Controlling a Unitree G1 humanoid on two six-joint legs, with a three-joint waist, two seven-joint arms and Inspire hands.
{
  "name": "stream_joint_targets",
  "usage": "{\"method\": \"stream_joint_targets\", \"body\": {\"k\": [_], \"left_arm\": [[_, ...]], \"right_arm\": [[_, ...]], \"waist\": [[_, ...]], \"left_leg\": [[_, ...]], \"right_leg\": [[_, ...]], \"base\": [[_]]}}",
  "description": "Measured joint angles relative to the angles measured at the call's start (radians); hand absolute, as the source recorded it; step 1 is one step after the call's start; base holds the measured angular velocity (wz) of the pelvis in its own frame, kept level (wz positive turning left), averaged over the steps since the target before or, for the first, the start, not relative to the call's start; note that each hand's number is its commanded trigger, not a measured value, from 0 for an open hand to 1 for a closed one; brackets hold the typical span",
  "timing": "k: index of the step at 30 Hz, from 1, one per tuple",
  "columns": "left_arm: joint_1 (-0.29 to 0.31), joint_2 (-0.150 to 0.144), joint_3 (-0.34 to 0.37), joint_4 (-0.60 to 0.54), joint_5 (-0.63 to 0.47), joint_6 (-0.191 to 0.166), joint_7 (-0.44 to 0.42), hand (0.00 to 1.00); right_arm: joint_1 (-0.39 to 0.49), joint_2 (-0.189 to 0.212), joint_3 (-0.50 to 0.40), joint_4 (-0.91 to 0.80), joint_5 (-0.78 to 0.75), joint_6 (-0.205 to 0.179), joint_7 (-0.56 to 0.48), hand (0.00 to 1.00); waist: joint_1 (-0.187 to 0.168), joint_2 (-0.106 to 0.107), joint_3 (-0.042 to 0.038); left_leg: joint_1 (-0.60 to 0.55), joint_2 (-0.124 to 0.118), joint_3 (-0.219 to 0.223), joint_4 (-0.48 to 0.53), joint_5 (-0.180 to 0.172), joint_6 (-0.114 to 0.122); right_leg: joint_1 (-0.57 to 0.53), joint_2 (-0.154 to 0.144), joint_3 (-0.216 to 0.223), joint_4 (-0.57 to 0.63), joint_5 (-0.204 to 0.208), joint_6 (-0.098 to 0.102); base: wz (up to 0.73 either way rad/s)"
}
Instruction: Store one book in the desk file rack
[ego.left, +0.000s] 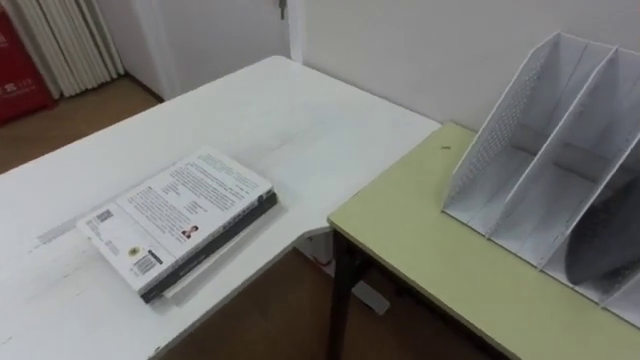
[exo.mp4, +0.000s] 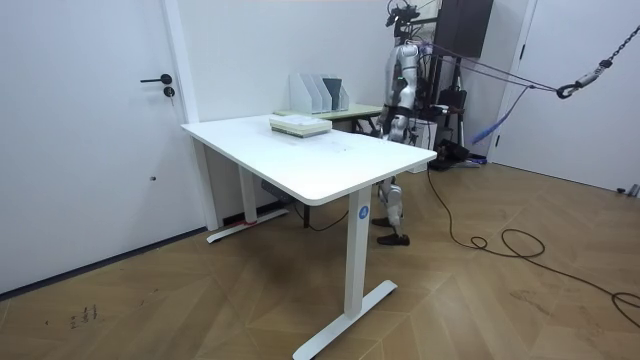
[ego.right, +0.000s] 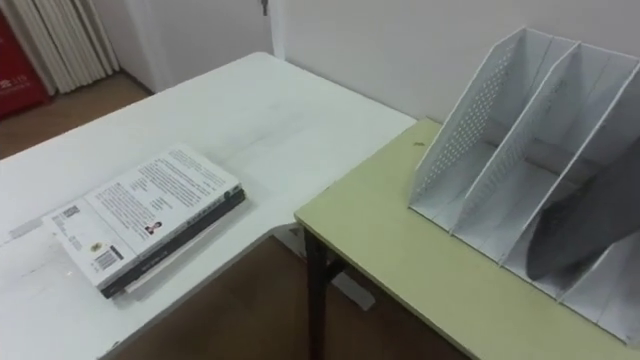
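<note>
— Where is the book at this moment?

— The book (ego.left: 178, 212) lies flat on the white worktop (ego.left: 280, 110), on the robot's left side. It is the top one of a small pile, close to the near edge. Its white cover with print and a barcode faces up. Below it I see a book with a dark edge, and below that one more pale layer.

— And the file rack?

— The file rack (ego.left: 545, 150) stands on the green worktop (ego.left: 420, 240), on the robot's right, with its back toward the wall (ego.left: 400, 50). It is white, the side walls are perforated, and slanted dividers cut it into several open compartments. In one compartment further right there is a dark grey shape (ego.left: 600, 240); what it is, I cannot tell. Book and rack are well apart.

— How do the two worktops stand to each other?

— The corner of the green one is just beside the edge of the white one. Whether they touch, I cannot tell. In the gap below, the wooden floor (ego.left: 260, 320) shows.

— What about the hands?

— In the room view the robot stands upright behind the white worktop, next to the green one. The left hand (exo.mp4: 386, 127) and the right hand (exo.mp4: 408, 128) hang low by the body, apart from the pile. They are too small there; if they are spread or pressed together, I cannot tell.
</note>
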Motion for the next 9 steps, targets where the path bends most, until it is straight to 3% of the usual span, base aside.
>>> {"method": "stream_joint_targets", "body": {"k": [9], "left_arm": [[0.005, -0.012, 0.025, -0.003, 0.071, -0.022, 0.062, 0.0]], "right_arm": [[0.01, 0.018, -0.017, 0.032, -0.01, -0.025, -0.187, 0.0]], "waist": [[-0.02, -0.007, -0.004]], "left_leg": [[0.029, 0.0, 0.0, -0.009, 0.0, 0.0]], "right_leg": [[0.02, 0.0, 0.024, -0.011, -0.002, 0.002]], "base": [[-0.05]]}}
